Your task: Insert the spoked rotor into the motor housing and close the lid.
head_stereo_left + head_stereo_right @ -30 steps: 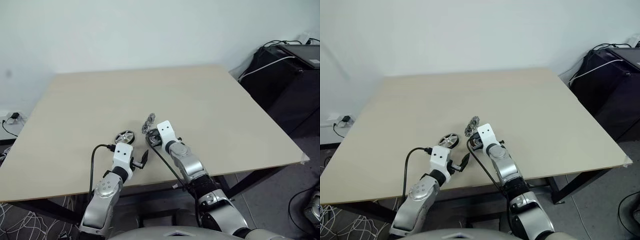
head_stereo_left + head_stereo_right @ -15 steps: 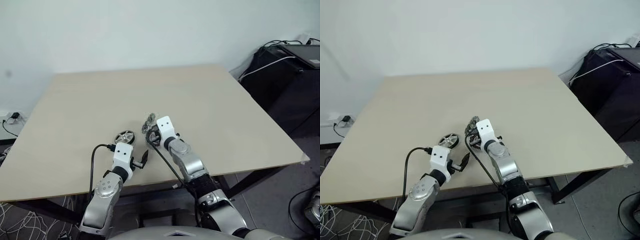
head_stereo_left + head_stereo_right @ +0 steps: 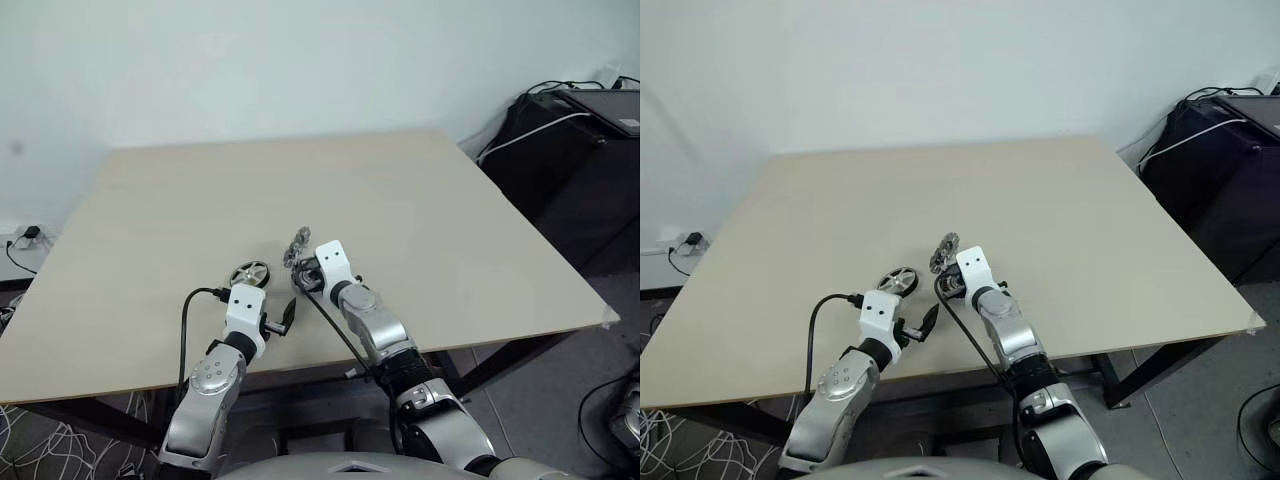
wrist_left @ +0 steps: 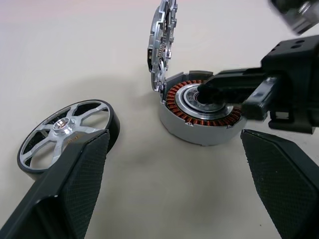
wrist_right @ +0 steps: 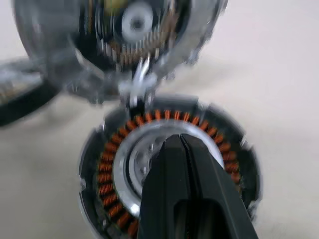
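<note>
The motor housing [image 4: 202, 112], a grey round shell with copper windings around a silver centre, lies on the table [image 3: 400, 190]. Its lid [image 4: 162, 42] stands upright at the housing's far rim. My right gripper [image 5: 177, 140] is shut, its tips over the housing's silver centre; whether they touch it I cannot tell. The spoked rotor [image 4: 67, 134], dark-rimmed with silver spokes, lies flat on the table to the left of the housing [image 5: 124, 199]. My left gripper [image 4: 174, 138] is open, low over the table just short of both parts, holding nothing.
The table's front edge [image 3: 330, 365] runs close under both arms. Black equipment with cables [image 3: 570, 140] stands off the table's right side. A socket is on the wall and wires [image 3: 20, 240] lie on the floor at the left.
My right gripper wobbled slightly over the housing and is back about where it was. The left arm, rotor and lid kept still.
</note>
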You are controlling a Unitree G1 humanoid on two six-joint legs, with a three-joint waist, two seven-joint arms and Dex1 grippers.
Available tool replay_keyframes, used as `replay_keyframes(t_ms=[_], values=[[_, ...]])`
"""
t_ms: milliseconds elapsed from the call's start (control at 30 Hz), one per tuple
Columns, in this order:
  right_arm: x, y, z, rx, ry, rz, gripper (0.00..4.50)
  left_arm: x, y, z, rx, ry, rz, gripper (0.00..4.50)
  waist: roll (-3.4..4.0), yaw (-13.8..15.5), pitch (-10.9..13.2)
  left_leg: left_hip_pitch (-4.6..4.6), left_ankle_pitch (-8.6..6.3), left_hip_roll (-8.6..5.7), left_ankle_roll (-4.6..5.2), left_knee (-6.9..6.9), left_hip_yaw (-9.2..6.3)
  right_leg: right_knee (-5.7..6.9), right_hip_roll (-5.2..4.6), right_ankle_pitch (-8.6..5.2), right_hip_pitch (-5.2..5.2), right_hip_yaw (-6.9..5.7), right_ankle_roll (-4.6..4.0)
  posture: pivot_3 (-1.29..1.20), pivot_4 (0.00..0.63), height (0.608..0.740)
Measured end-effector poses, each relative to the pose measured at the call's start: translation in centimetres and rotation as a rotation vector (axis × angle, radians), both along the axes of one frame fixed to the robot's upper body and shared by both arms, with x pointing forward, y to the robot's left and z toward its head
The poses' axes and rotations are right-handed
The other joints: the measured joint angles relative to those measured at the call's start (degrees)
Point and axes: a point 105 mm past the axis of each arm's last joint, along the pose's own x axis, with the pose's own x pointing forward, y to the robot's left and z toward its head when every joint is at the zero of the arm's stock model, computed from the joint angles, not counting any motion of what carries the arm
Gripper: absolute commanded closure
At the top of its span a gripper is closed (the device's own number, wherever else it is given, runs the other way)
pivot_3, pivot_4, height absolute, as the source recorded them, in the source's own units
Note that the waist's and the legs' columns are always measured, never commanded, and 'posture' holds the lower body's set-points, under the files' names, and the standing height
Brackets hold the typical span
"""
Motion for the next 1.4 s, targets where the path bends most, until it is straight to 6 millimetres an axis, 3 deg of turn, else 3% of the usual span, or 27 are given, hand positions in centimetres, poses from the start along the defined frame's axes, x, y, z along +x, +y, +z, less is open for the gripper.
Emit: replay_keyframes(t_ms=[100, 200, 300, 400, 700, 1000, 1400], values=[[0.4, 0.4, 1.5, 0.029, -0.055, 0.015, 4.47, 0.0, 0.0, 0.0, 0.0, 0.0, -0.002, 0.0, 0.0, 0.0, 0.0, 0.0, 0.0, 0.0, 0.0, -0.03, -0.01, 0.0, 0.0, -0.01, -0.01, -0.01, -0.02, 0.0, 0.0, 0.74], [0.5, 0.6, 1.8, 0.031, -0.063, 0.017, 4.47, 0.0, 0.0, 0.0, 0.0, 0.0, -0.004, 0.0, 0.0, 0.1, 0.0, 0.0, 0.0, 0.0, -0.01, -0.03, -0.01, 0.0, 0.0, -0.01, -0.01, -0.01, -0.02, 0.0, 0.0, 0.74], [0.4, 0.4, 1.0, 0.012, -0.041, 0.005, 4.47, 0.0, 0.0, 0.0, 0.0, 0.0, -0.003, 0.0, 0.0, 0.1, 0.0, 0.0, 0.0, -0.01, -0.01, -0.02, -0.01, 0.0, -0.01, -0.01, 0.01, -0.01, -0.03, 0.0, 0.0, 0.74], [0.1, -1.0, -1.7, -0.069, 0.037, -0.034, 4.47, 0.0, 0.0, 0.0, 0.0, 0.0, -0.002, 0.0, 0.0, 0.1, 0.0, 0.0, 0.01, -0.01, -0.01, -0.03, -0.01, 0.0, -0.01, -0.02, 0.01, -0.01, -0.04, 0.0, 0.0, 0.74], [0.3, -2.3, -1.9, -0.09, 0.036, -0.085, 4.47, 0.0, 0.0, 0.0, 0.002, 0.001, -0.004, 0.0, 0.13, 0.1, -0.3, 0.11, 0.04, -0.01, -0.03, 0.02, -0.05, 0.0, 0.0, -0.11, 0.15, -0.02, -0.18, 0.0, 0.0, 0.74], [0.6, -0.4, 1.5, 0.022, -0.069, -0.031, 4.47, 0.0, -0.1, 0.0, -0.001, -0.001, -0.017, 0.0, 0.15, 0.1, -0.2, 0.03, 0.04, 0.0, -0.03, -0.1, -0.08, 0.0, 0.02, -0.05, 0.01, -0.02, -0.08, 0.0, 0.0, 0.74], [0.0, 1.1, 0.1, -0.033, -0.016, 0.046, 4.47, -0.1, -0.2, 0.0, -0.004, 0.001, -0.016, 0.0, 0.15, 0.1, -0.2, 0.03, 0.04, -0.01, -0.04, -0.1, -0.08, 0.0, 0.02, -0.06, 0.0, -0.03, -0.1, 0.0, 0.0, 0.74]])
